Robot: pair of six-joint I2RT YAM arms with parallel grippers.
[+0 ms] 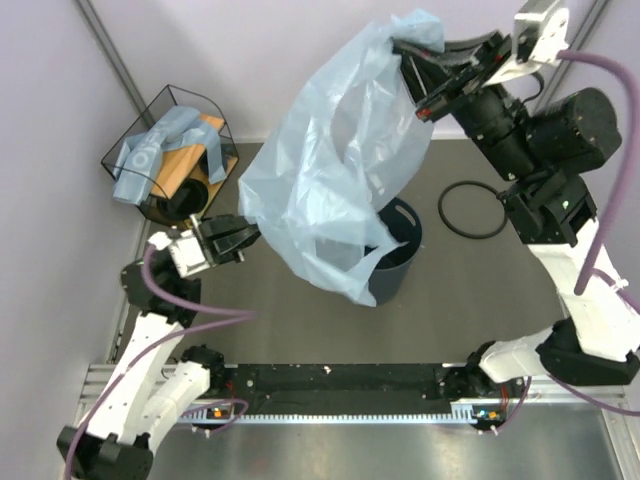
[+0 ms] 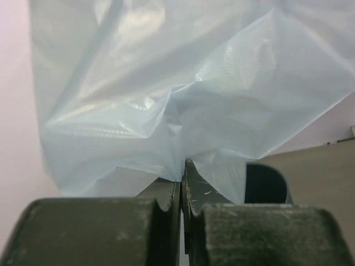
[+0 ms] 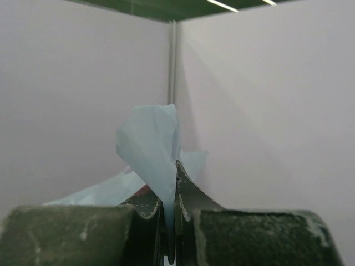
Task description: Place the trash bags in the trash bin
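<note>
Trash bag (image 1: pixel 330 160), pinched between both shut end effectors (image 2: pixel 182 166) (image 3: pixel 171 166)

Pale lilac walls (image 1: pixel 40 200) enclose a dark grey table (image 1: pixel 480 290); strip lights (image 3: pixel 222 4) glow overhead.

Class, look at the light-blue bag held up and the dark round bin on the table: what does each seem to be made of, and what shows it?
The trash bag: apparently thin plastic film; translucent, glossy, crinkled, hanging limp. The trash bin: probably moulded plastic; smooth dark blue-grey wall with a dull sheen, though coated metal cannot be ruled out by look alone.
</note>
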